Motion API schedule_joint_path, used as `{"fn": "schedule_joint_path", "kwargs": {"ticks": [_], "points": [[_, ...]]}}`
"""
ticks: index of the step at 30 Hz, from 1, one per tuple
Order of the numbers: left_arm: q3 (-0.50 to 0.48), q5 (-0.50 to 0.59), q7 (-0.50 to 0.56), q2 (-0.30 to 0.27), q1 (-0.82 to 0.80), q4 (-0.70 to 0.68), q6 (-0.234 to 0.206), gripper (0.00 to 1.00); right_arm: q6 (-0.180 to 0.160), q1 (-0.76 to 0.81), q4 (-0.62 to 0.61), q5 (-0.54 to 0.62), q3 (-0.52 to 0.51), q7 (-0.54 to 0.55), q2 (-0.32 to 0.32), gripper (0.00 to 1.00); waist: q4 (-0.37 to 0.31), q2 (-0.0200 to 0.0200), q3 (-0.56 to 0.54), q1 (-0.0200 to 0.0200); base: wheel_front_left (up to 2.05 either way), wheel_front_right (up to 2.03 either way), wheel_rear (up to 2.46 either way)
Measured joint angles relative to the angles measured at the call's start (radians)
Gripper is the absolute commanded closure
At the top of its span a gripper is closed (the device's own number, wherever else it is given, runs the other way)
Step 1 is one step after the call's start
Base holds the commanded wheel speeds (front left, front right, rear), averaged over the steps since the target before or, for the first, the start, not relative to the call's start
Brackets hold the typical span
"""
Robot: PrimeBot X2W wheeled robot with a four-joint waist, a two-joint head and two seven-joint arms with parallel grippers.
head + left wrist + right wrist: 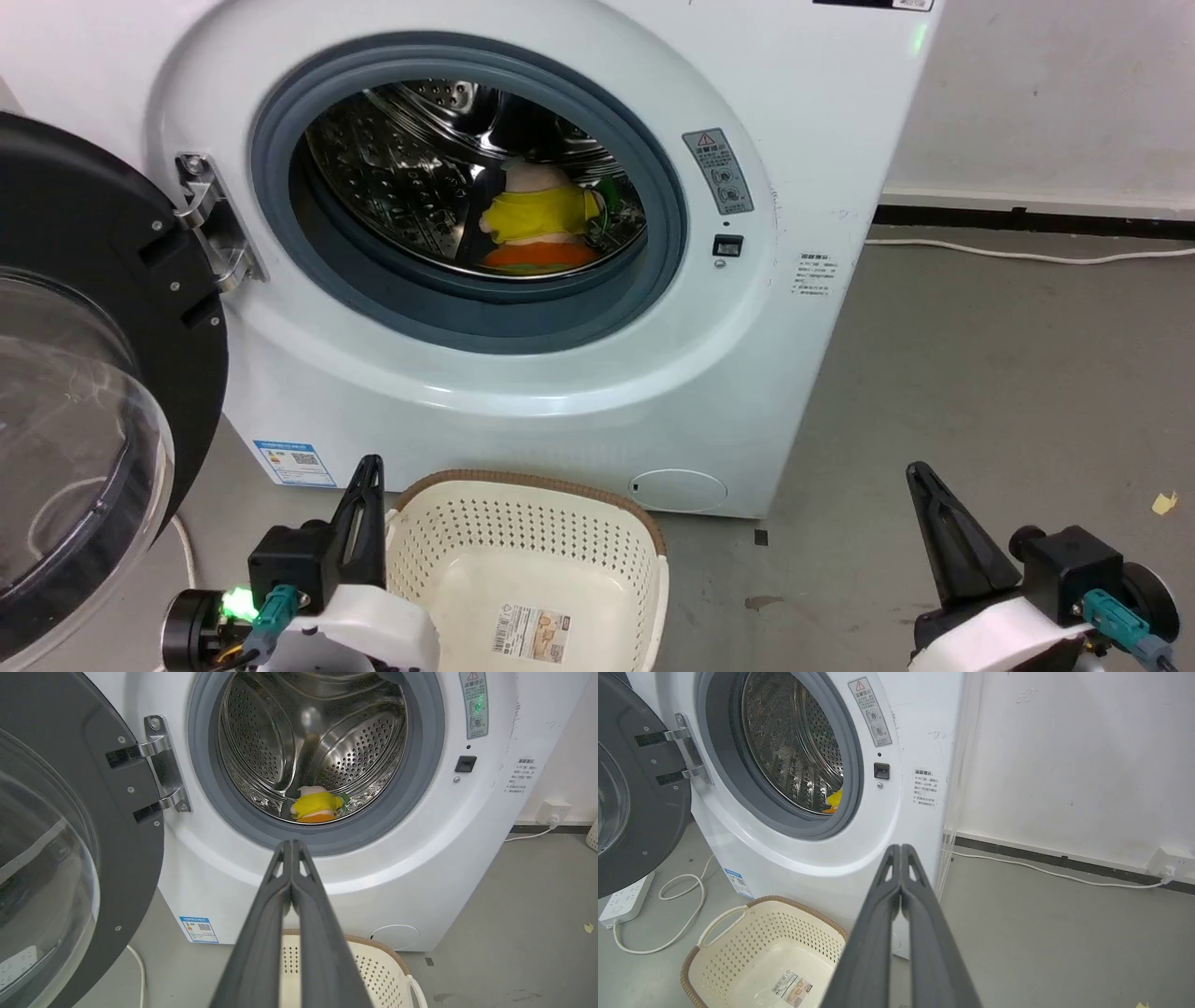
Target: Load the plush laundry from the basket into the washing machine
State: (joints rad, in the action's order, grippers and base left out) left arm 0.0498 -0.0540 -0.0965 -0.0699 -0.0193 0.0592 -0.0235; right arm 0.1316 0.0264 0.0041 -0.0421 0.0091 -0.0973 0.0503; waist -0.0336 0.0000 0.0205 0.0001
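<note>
The white washing machine (579,392) stands with its black-rimmed door (103,308) swung open to the left. Inside the steel drum (401,177) lie the pale pink figure in a yellow shirt (541,210) and, under it, the orange burger plush (539,257); both also show in the left wrist view, the figure (316,803) above the burger plush (317,817). The cream basket (523,532) sits on the floor before the machine, holding nothing but its paper label (532,635). My left gripper (371,467) is shut at the basket's left. My right gripper (917,471) is shut, well to the basket's right.
A white power strip (626,900) and looped cable (682,905) lie on the grey floor left of the basket. Another cable runs along the wall base to a socket (1169,863) on the right. Open floor (1008,373) spreads right of the machine.
</note>
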Motion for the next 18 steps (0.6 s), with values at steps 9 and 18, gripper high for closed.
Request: {"fn": "schedule_joint_path", "kwargs": {"ticks": [9,18], "points": [[-0.007,0.009,0.018,0.003,0.000,-0.010,0.006,1.00,0.000,0.000,0.000,0.008,-0.001,0.018,0.000,1.00,0.007,0.0000,-0.004,0.0000,0.00,0.00,0.00],[-0.018,0.017,0.037,0.010,0.000,-0.022,0.008,1.00,0.000,-0.005,0.000,0.016,-0.003,0.039,0.000,1.00,0.013,0.0000,-0.008,0.0000,0.00,0.00,0.00]]}}
